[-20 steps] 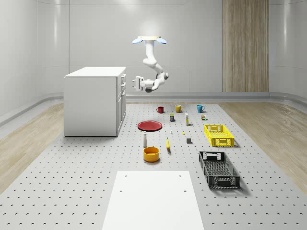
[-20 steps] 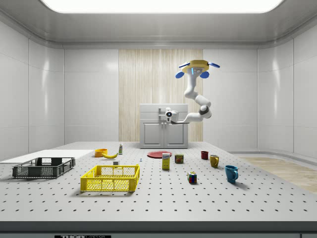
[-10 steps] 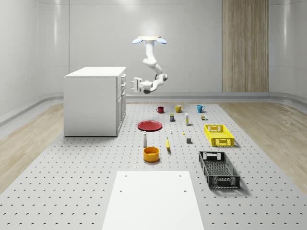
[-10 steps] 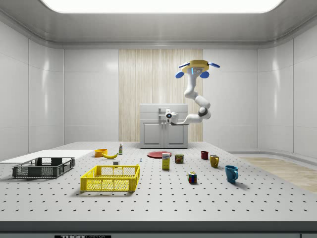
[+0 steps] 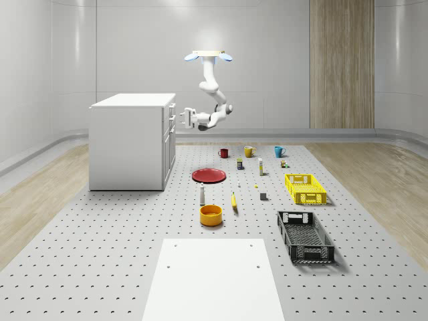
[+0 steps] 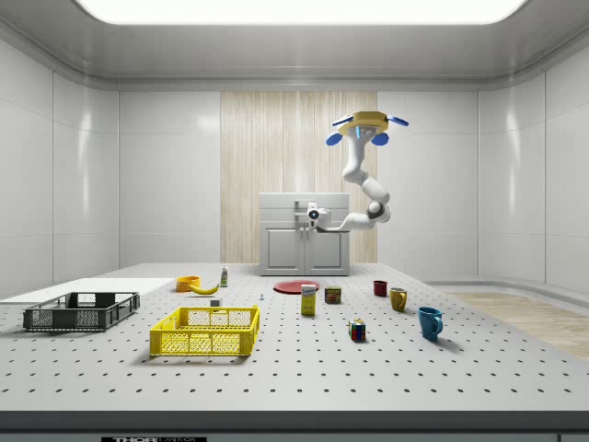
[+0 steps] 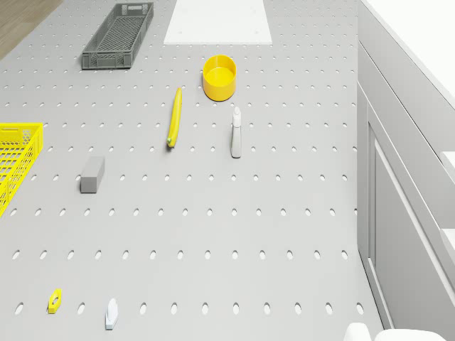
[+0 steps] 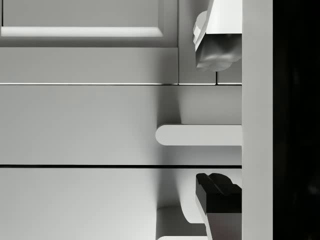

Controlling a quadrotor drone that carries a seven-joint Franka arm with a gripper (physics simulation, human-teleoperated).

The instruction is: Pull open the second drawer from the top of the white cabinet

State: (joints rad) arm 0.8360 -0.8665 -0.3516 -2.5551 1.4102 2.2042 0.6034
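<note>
Now your gripper [image 8: 215, 117] stands wide open astride the second drawer handle [image 8: 197, 135], holding nothing (drone [image 5: 209, 56] hovering right of the white cabinet [image 5: 130, 144]); advance squarely before closing.

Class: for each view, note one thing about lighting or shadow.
Whole-scene view: black crate casts a soft shadow. Side view: bright ceiling panel. Drone view: even light, faint shadows. Wrist view: drawer handle shadows the cabinet front; dark band at one edge.
</note>
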